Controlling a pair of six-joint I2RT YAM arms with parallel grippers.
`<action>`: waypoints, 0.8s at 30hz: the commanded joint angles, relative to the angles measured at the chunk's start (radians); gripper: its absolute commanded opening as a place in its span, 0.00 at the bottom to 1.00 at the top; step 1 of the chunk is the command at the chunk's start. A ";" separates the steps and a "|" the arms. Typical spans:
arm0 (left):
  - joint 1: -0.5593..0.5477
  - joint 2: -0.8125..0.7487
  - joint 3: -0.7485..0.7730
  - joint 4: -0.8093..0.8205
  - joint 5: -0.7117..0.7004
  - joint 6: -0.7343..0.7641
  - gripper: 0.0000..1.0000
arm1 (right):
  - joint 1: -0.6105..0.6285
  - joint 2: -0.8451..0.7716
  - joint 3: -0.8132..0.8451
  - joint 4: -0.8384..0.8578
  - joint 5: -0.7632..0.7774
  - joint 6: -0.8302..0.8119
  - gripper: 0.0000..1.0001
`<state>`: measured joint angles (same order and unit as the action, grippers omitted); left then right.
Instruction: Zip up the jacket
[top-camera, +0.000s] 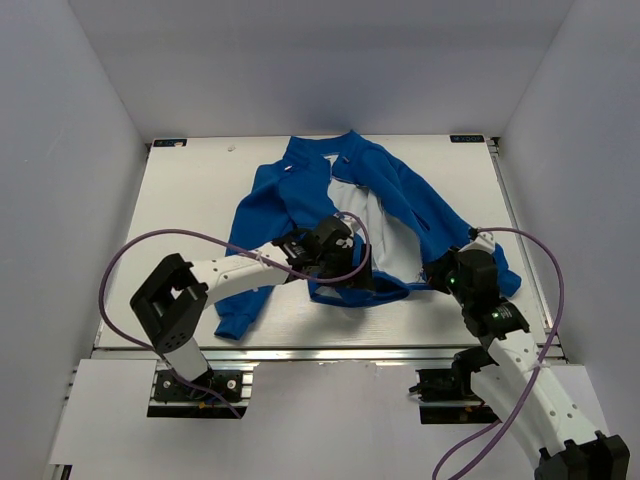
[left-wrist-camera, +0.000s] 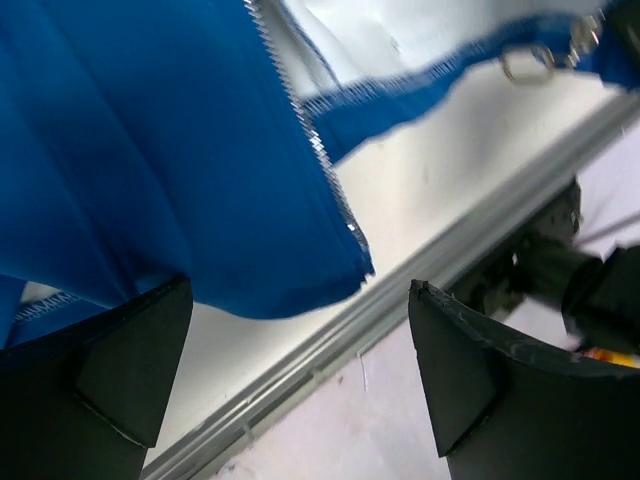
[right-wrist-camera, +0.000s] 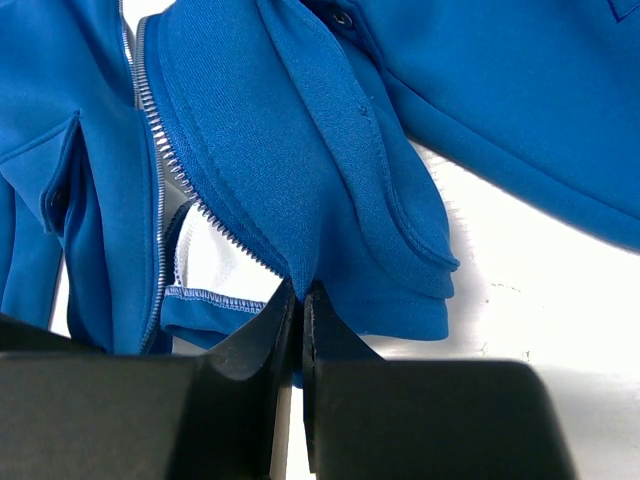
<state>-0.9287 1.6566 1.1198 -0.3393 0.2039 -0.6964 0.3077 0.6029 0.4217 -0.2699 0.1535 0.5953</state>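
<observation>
The jacket (top-camera: 400, 200) lies open on the worktop (top-camera: 190, 190), its zipper (right-wrist-camera: 160, 150) unjoined. Left jaws stand apart and empty near its hem; right jaws pinch its hem fabric. All zipping remains.

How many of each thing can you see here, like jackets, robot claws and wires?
1 bright royal-blue fleece jacket
2 black two-finger grippers: left gripper, right gripper
2 thin purple cables
1 flat white table
Total: 6 things
</observation>
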 joint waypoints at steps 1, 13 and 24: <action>-0.002 0.026 0.038 -0.050 -0.099 -0.075 0.98 | -0.004 0.005 -0.015 0.058 -0.006 0.000 0.00; -0.044 0.123 0.092 -0.065 -0.253 -0.055 0.84 | -0.002 0.009 -0.021 0.072 0.027 -0.006 0.00; -0.068 0.204 0.187 -0.145 -0.324 -0.008 0.33 | -0.002 0.003 -0.029 0.074 0.061 -0.020 0.00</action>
<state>-0.9977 1.8782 1.2770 -0.4541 -0.0788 -0.7197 0.3077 0.6106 0.3962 -0.2359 0.1818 0.5934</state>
